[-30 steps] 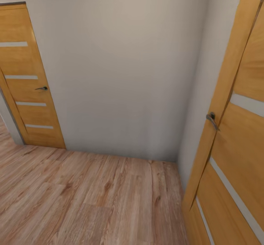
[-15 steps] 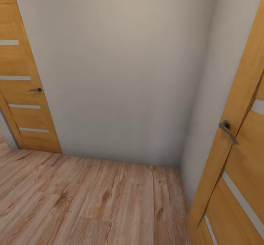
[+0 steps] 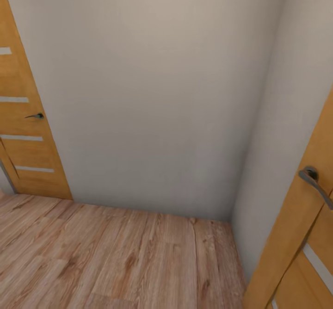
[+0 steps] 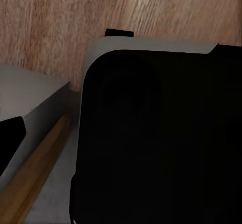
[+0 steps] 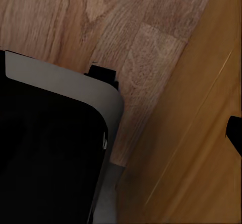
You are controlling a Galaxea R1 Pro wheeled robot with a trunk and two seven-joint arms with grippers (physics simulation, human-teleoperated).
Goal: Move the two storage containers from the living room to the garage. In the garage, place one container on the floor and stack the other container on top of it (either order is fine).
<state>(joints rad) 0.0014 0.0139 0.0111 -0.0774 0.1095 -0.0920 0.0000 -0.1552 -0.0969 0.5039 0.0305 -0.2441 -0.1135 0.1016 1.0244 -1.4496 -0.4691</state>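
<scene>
Neither wrist view lets the jaws be read: each looks past a black and grey robot body part (image 4: pixel 156 138) down at the wood-plank floor (image 3: pixel 115 253). From the head, a plain white wall (image 3: pixel 152 91) stands ahead, with a slatted wooden door (image 3: pixel 23 124) at left and another wooden door (image 3: pixel 300 235), with a lever handle (image 3: pixel 314 184), at right. The storage containers cannot be placed from these views.

Wood doors (image 3: pixel 25 128), white wall (image 3: pixel 152 91)
</scene>
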